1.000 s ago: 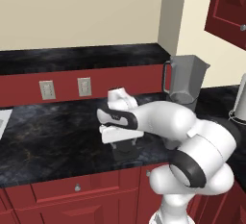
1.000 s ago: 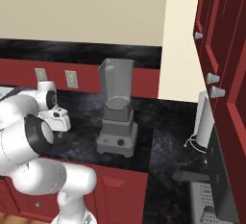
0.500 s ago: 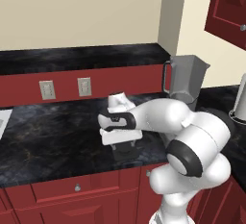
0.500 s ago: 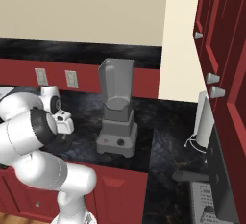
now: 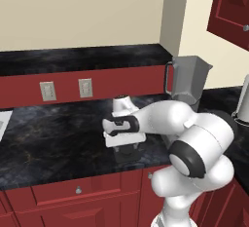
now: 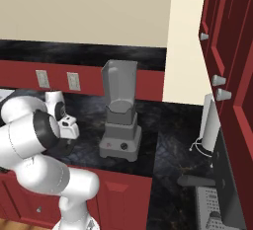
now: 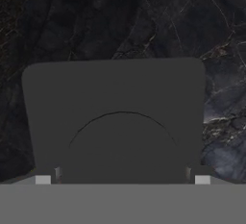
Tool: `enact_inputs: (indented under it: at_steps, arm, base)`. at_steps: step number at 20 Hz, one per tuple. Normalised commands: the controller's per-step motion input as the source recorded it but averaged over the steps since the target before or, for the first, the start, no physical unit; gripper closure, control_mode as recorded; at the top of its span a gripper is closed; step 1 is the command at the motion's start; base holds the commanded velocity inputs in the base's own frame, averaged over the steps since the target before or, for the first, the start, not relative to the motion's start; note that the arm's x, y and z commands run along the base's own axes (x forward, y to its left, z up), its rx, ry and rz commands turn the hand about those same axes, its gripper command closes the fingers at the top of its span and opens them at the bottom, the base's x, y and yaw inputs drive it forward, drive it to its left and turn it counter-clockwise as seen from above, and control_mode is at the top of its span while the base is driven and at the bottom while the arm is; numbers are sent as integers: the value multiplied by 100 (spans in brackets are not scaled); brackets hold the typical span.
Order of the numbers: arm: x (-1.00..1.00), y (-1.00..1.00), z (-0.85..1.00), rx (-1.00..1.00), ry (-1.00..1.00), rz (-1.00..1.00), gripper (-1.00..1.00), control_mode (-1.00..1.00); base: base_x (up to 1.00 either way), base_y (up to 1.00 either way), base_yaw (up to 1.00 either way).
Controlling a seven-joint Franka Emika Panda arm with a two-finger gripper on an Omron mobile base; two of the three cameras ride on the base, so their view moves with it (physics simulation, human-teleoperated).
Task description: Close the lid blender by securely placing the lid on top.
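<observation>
My gripper [image 5: 127, 154] hangs low over the lid [image 7: 115, 122] on the counter [image 5: 53, 138], left of the blender [image 6: 120, 113]; its fingers are open. An off-centre grab could tilt it.

Black marbled surface [image 6: 168, 150] w/ red cabinet fronts below. Blender [image 6: 120, 113], grey, jar open at top, stands upright on surface nr the front edge. Lid [image 7: 115, 117], dark square w/ raised round centre, lies flat on surface, well apart from blender. White object [image 6: 210, 124] on thin wire stand sits at right end.
</observation>
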Motion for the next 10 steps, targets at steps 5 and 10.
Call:
enact_inputs:
  at_steps: [5, 10]
  arm:
    - [0, -14, -12, 3, -8, 0, -100, -100]
    - [2, 2, -22, 0, -1, 0, -100, -100]
  base:
    - [0, 0, 0]
    - [0, 0, 0]
